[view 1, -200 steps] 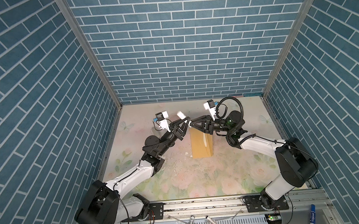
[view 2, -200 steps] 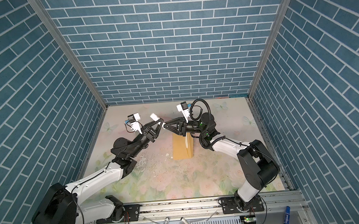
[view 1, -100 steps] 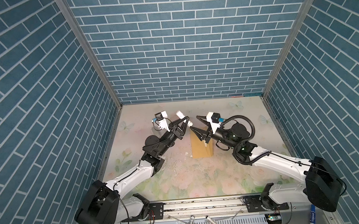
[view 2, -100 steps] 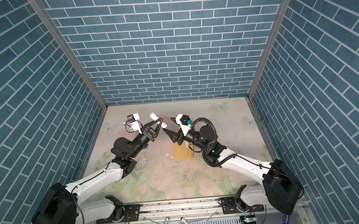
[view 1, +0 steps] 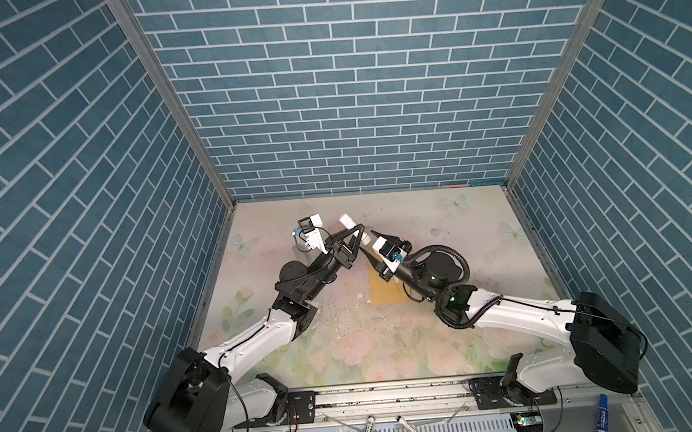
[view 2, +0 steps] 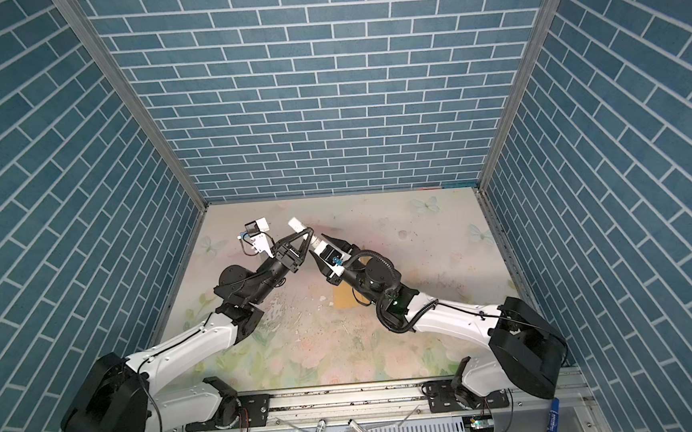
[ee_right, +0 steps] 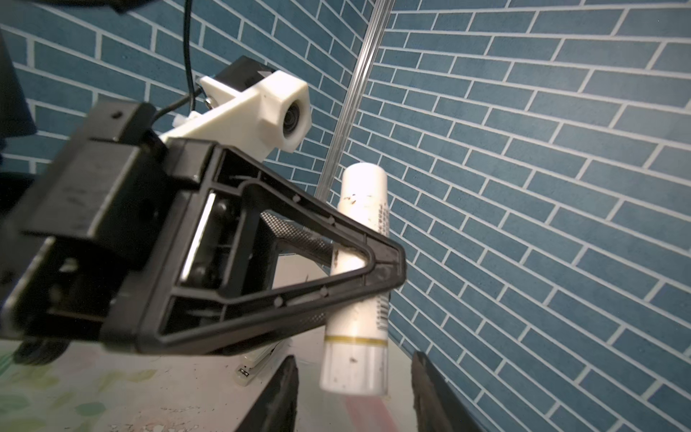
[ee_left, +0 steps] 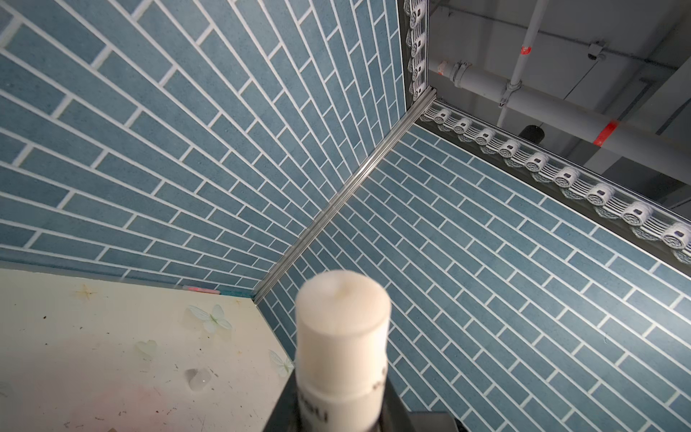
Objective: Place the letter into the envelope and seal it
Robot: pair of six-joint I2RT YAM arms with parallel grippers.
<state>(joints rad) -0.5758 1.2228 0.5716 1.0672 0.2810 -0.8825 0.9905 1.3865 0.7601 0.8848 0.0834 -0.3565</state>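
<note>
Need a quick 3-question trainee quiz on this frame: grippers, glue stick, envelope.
1. True or false: the left gripper is shut on the glue stick.
2. Where is the envelope? A) flat on the table; B) in the left gripper; C) leaning on the back wall.
3. Fill in: the right gripper is ___, with one jaw on each side of the glue stick's gold-banded end, not touching it.

Key: 1 true; 2 A; 3 open.
</note>
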